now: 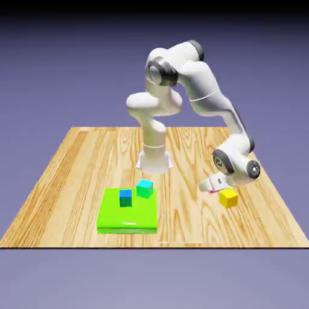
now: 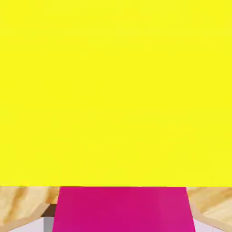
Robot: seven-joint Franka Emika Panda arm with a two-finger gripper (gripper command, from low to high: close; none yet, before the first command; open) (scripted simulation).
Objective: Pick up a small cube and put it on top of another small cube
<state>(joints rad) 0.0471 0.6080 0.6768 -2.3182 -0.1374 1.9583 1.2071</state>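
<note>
Magenta-pink cube [image 2: 122,209] sitting large between the fingertips of the gripper [image 1: 212,188], jaws narrowed onto its sides and seemingly clamping it. Yellow cube [image 2: 116,90] filling the hand view just beyond the fingers, touching or nearly touching the pink one, too close to tell which. Judging by that crowding, needing a straight lift away from the wooden table [image 1: 78,175] before carrying anywhere.
</note>
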